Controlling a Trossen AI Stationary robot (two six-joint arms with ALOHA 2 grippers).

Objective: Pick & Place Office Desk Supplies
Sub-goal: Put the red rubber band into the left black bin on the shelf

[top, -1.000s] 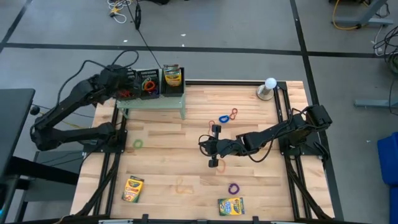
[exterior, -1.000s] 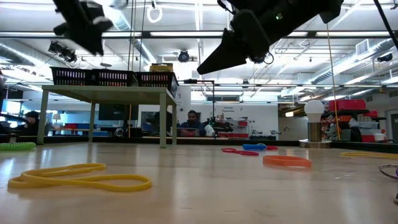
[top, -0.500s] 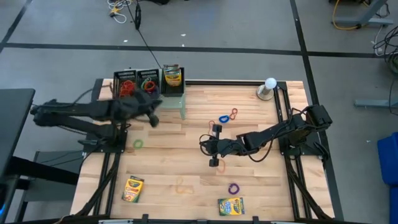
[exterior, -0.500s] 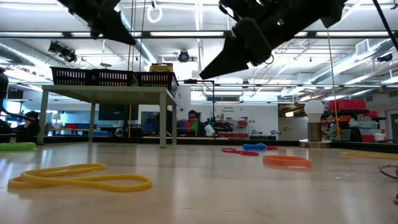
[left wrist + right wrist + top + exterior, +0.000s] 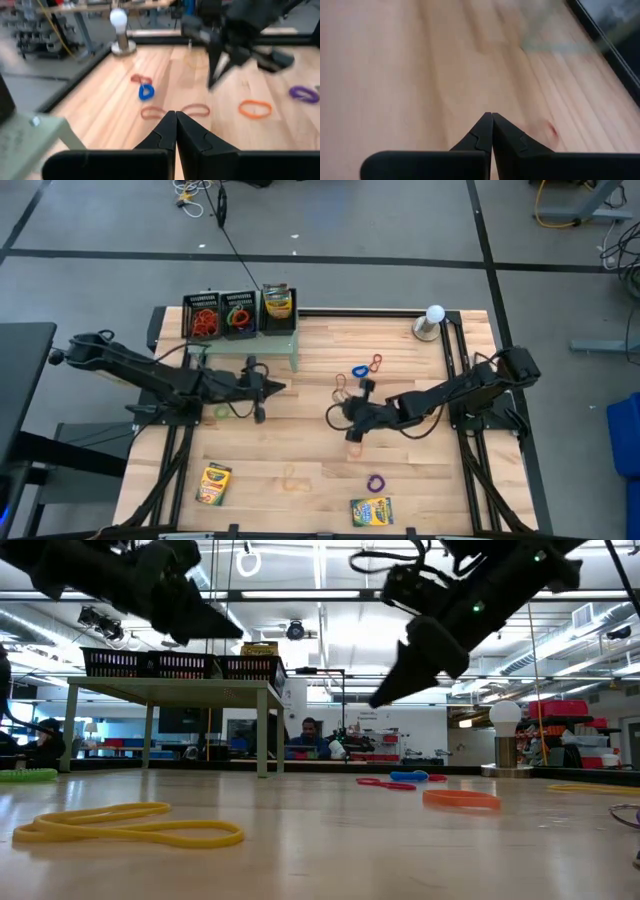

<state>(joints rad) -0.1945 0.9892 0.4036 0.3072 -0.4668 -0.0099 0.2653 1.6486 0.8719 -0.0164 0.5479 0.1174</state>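
My left gripper [image 5: 278,387] [image 5: 175,115] is shut and empty, above the table just in front of the pale green stand [image 5: 248,343]. My right gripper [image 5: 332,416] [image 5: 491,116] is shut and empty too, slanting down over the table's middle. Rubber bands lie flat on the wood: blue [image 5: 360,370], red [image 5: 376,362], orange [image 5: 255,107], purple [image 5: 375,481], green [image 5: 222,411], yellow [image 5: 130,825]. Crayon boxes lie at the near edge [image 5: 213,483] [image 5: 370,511]. On the stand sit black mesh trays [image 5: 203,315] [image 5: 240,313] with bands inside, and a third [image 5: 278,308] holds a crayon box.
A white globe on a grey base [image 5: 432,320] stands at the far right corner. Black frame rails [image 5: 455,350] run along the table's left and right sides. One twisted reddish band lies between the grippers. People sit in the room beyond the table [image 5: 310,735].
My left gripper has swung away from the trays on the stand, out toward the table's middle and down, turning until it points almost level toward the right edge. My right gripper has sunk a little and rolled at the wrist.
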